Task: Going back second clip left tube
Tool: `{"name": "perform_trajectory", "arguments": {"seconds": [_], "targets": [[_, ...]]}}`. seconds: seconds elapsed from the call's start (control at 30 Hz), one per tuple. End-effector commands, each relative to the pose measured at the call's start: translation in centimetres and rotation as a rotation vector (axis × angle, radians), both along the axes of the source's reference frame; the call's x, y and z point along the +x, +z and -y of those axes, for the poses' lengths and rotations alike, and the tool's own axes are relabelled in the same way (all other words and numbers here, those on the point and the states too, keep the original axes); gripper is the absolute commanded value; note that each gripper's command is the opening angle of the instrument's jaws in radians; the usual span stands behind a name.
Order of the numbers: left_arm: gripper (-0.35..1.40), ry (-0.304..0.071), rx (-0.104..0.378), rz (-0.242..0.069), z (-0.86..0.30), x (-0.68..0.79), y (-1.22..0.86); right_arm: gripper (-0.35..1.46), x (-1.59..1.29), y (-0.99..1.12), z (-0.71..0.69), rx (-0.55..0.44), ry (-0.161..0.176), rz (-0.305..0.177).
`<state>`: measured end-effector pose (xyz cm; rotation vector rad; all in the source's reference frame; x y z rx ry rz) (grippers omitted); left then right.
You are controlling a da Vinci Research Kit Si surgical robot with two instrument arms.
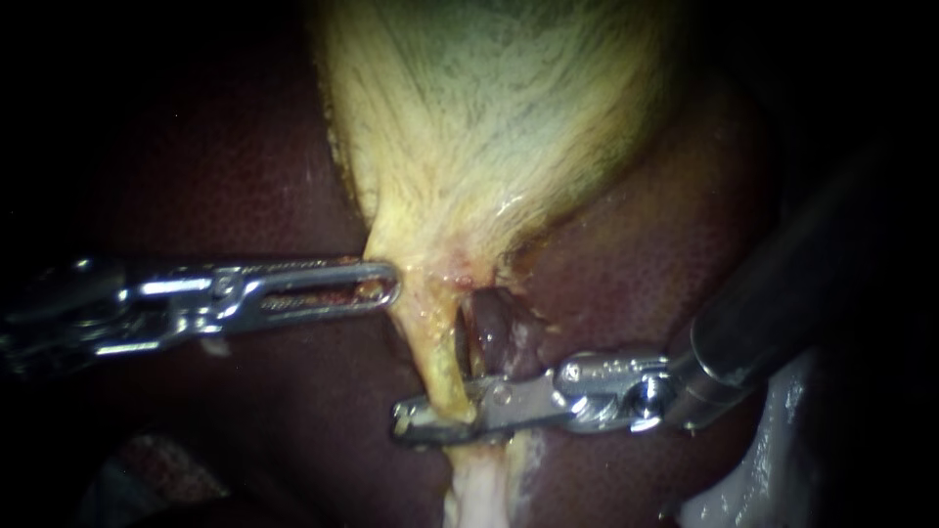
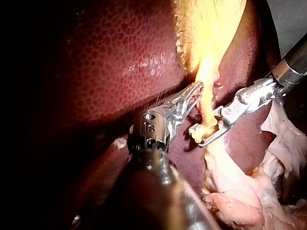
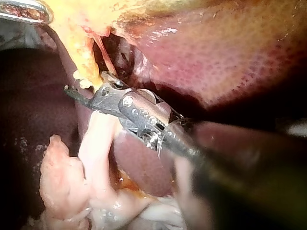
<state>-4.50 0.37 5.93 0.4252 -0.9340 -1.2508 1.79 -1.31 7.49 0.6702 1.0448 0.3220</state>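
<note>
The gallbladder is pale yellow, streaked with whitish-grey fibres. Around it the liver is dark maroon with a fine honeycomb speckle. Below it the tube is yellow and the loose tissue pale pink. The left instrument and right instrument are silver.

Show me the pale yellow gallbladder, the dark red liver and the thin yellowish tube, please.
The pale yellow gallbladder (image 1: 489,117): endoscope view, its streaked middle.
The dark red liver (image 2: 120,62): left wrist view, its speckled surface.
The thin yellowish tube (image 1: 438,357): endoscope view, midway down it.
</note>
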Motion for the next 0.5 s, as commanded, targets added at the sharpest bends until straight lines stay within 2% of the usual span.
{"name": "perform_trajectory", "arguments": {"seconds": [0.03,0.17,0.5], "targets": [[-0.35,0.000,-0.001,0.000,0.00,0.00,0.00,0.53,0.01,0.00,0.00,0.000,0.009,-0.011],[-0.35,0.000,-0.001,0.000,0.00,0.01,0.00,0.56,0.01,-0.01,0.00,-0.039,0.001,-0.043],[-0.35,0.000,0.000,0.000,0.00,0.02,-0.02,0.60,-0.04,0.03,-0.07,-0.106,-0.026,-0.069]]}}
